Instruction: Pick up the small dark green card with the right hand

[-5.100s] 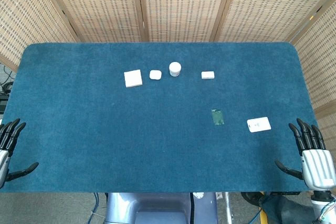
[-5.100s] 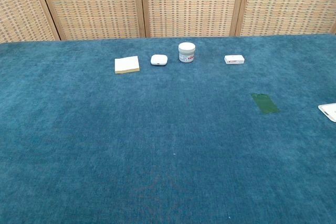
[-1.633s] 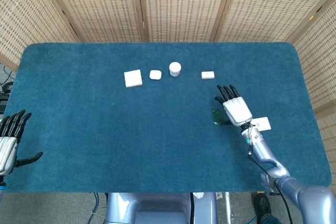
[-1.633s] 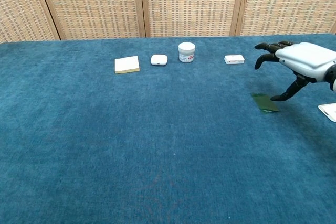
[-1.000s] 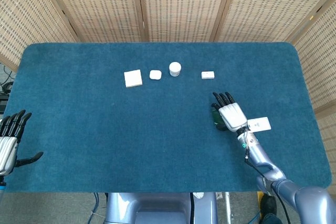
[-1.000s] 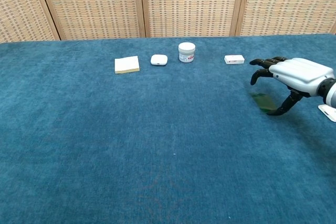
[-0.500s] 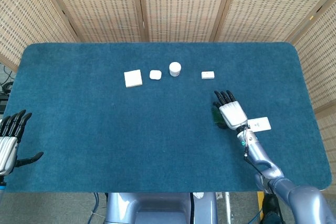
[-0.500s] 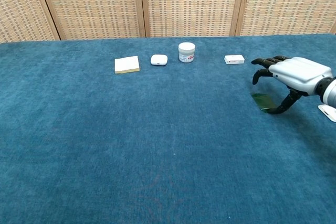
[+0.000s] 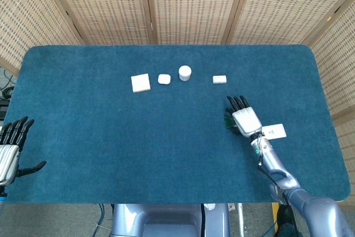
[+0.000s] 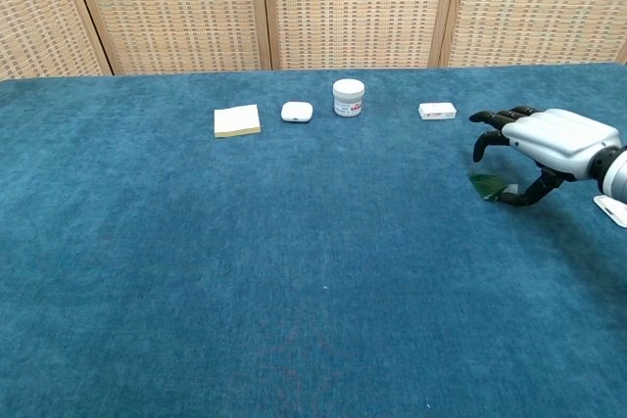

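Right hand [image 9: 244, 119] [image 10: 549, 144] is sitting palm-down over the green card [image 9: 227, 122] [image 10: 488, 186], right of centre in the head view and at the right edge in the chest view. In the chest view the thumb is reaching under the card's right end and that end is tilting up off the blue desk [image 9: 111, 137] [image 10: 294, 291] — the other fingers are arching above it, spread. Whether the card is actually pinched is not something I can tell; only a sliver of it is showing left of the palm in the head view.

Left hand [image 9: 11, 151] is resting at the lower left edge of the head view, fingers apart, holding nothing; it is not showing in the chest view.

White card [image 9: 273, 131] [image 10: 611, 206] is lying just right of the right hand's wrist, mostly cut off at the right edge in the chest view.

Across the upper middle of the frame a row is standing well apart from the hand: white pad [image 9: 140, 83] [image 10: 237, 120], small white case [image 9: 163, 79] [image 10: 296, 112], white jar [image 9: 184, 72] [image 10: 348, 97], small white box [image 9: 219, 79] [image 10: 437, 111] — left to right.

Woven screen [image 9: 183, 4] [image 10: 353, 2] is filling the top of both views behind the desk.
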Motion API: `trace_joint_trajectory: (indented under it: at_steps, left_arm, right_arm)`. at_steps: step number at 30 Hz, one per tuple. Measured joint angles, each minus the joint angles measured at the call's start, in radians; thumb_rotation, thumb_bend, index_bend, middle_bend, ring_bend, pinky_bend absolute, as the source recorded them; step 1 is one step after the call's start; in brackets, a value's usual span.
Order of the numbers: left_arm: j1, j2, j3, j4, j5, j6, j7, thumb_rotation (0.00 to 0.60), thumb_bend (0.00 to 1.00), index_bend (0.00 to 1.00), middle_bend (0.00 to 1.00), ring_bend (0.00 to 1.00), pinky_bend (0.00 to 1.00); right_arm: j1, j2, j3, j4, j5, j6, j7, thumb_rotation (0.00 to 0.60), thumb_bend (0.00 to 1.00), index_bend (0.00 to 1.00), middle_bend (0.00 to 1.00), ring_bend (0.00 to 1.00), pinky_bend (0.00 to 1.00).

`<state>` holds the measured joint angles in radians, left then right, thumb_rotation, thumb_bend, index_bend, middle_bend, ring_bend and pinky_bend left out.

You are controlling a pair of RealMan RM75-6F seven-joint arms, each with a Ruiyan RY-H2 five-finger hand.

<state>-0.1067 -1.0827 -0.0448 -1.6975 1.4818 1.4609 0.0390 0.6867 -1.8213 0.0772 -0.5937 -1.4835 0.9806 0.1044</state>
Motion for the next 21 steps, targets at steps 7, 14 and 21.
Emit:
trace_joint_trajectory:
  at_steps: [7,14,21]
  left_arm:
    - [-0.001,0.0,0.0,0.0,-0.001,-0.001,0.0,0.6,0.0,0.0,0.0,0.0,0.0]
    - [-0.001,0.0,0.0,0.0,-0.001,-0.001,-0.001,0.6,0.0,0.0,0.0,0.0,0.0]
    - [-0.002,0.0,0.0,0.0,-0.002,-0.003,0.0,0.6,0.0,0.0,0.0,0.0,0.0]
  right_arm:
    - [0.0,0.008,-0.01,-0.016,-0.011,0.004,0.025,0.6,0.39,0.38,0.0,0.0,0.0]
    - [0.001,0.006,-0.016,-0.014,-0.016,-0.002,0.031,0.6,0.41,0.43,0.01,0.0,0.0]
    - [0.002,0.002,-0.023,-0.002,-0.018,-0.013,0.037,0.6,0.47,0.47,0.01,0.0,0.0]
